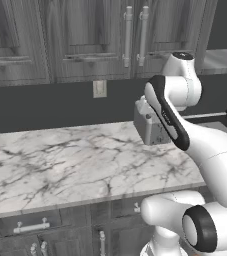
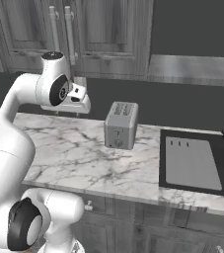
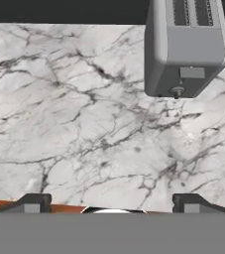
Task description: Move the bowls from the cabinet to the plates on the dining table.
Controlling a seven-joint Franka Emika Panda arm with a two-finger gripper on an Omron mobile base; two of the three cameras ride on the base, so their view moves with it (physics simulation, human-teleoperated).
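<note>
The cabinet (image 1: 92, 40) hangs shut above the counter (image 1: 70, 160), so any bowls inside are hidden. The gripper (image 3: 111, 206) hovers over bare marble beside the toaster (image 2: 120, 124), jaws spread wide and empty, ready for a door handle (image 1: 127, 36).

One boxy grey metal two-slot toaster (image 3: 186, 47) stands ahead of the pincer (image 3: 111, 202) on one white grey-veined marble counter (image 1: 60, 165), one dark built-in sink (image 2: 197, 160) lies beyond it, and two long vertical silver bar handles (image 1: 128, 36) hang above.
</note>
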